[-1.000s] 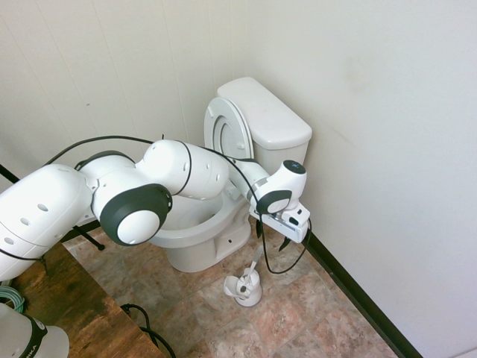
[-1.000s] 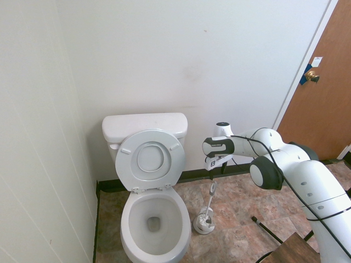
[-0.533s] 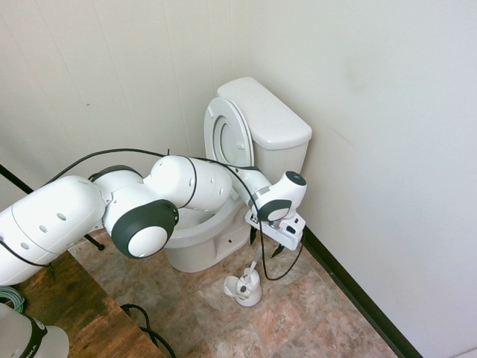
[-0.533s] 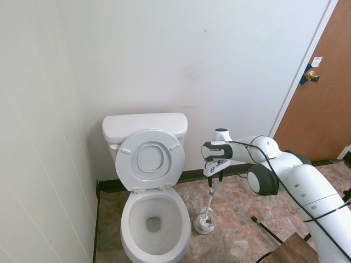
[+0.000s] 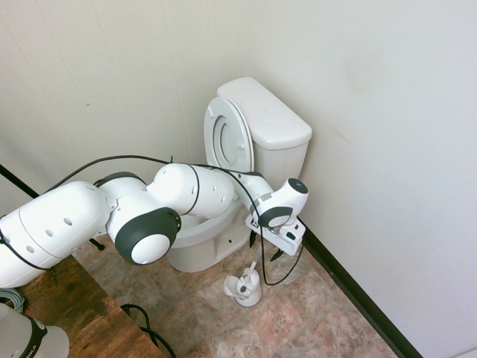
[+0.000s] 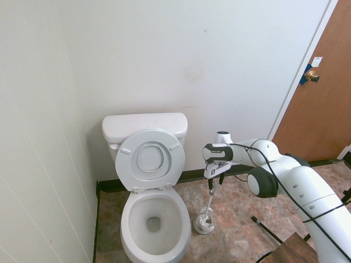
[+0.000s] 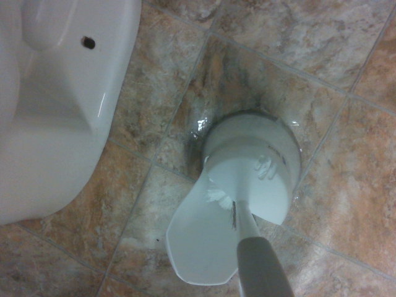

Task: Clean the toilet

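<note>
The white toilet [image 5: 262,119] stands in the corner with its seat and lid [image 6: 152,159] raised and its bowl [image 6: 153,219] open. Beside the bowl a white brush holder [image 5: 244,288] sits on the tiled floor with a toilet brush upright in it, grey handle [image 6: 210,196] pointing up. My gripper [image 5: 266,252] hangs open right over the top of that handle, one dark finger on each side of it, not closed on it. In the wrist view the holder [image 7: 250,167] and the handle [image 7: 260,266] lie directly below, with the toilet base [image 7: 55,93] alongside.
A brown door [image 6: 323,98] stands to the side, and a black baseboard [image 5: 358,298] runs along the wall. A wooden surface [image 5: 74,306] lies near the arm's base. A thin dark object [image 6: 264,228] lies on the floor tiles.
The gripper has come down and moved in over the brush handle, still open. The brush, holder and toilet have not moved.
</note>
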You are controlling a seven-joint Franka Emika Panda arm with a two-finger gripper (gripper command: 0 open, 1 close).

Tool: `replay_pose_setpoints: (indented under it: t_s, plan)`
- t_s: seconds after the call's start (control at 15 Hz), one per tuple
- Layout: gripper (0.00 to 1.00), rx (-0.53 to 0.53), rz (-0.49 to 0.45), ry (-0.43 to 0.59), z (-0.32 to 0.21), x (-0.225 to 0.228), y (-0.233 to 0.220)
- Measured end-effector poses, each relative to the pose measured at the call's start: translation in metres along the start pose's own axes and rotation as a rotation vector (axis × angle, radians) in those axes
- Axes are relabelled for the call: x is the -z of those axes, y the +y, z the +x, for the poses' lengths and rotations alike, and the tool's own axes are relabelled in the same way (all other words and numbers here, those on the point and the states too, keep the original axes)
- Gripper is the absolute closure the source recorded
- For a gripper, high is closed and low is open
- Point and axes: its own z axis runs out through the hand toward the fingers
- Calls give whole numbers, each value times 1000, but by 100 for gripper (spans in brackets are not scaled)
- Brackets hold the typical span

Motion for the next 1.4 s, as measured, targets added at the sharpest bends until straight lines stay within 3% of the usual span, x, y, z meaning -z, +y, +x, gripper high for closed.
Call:
replay_pose_setpoints:
  t_s: [1.0,1.4]
  plan:
    - [100,26,17,-33,-1,-10,-6]
    - [100,52,25,26,-1,-11,-4]
